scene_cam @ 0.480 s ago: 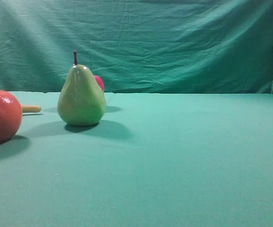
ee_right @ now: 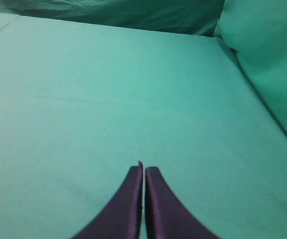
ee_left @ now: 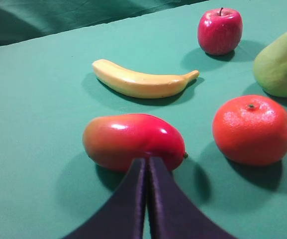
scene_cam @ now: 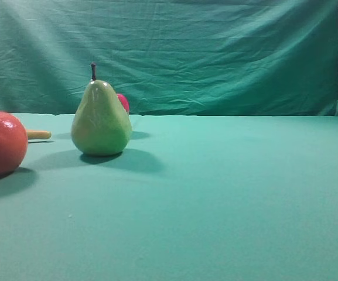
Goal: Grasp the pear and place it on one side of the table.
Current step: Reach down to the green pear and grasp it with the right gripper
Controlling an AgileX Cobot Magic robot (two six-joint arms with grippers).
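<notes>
Standing upright on the table [scene_cam: 227, 193], the pear [scene_cam: 101, 120] is untouched; left gripper [ee_left: 147, 162] and right gripper [ee_right: 143, 168] are pressed together, empty.

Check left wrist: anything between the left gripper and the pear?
Yes, in the left wrist view: the orange-red fruit lies between the shut left gripper and the pear; the mango sits directly ahead.

Bright, even light; soft shadows.

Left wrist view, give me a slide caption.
Closed left gripper above a mango, with banana, orange, apple and pear beyond.
</notes>
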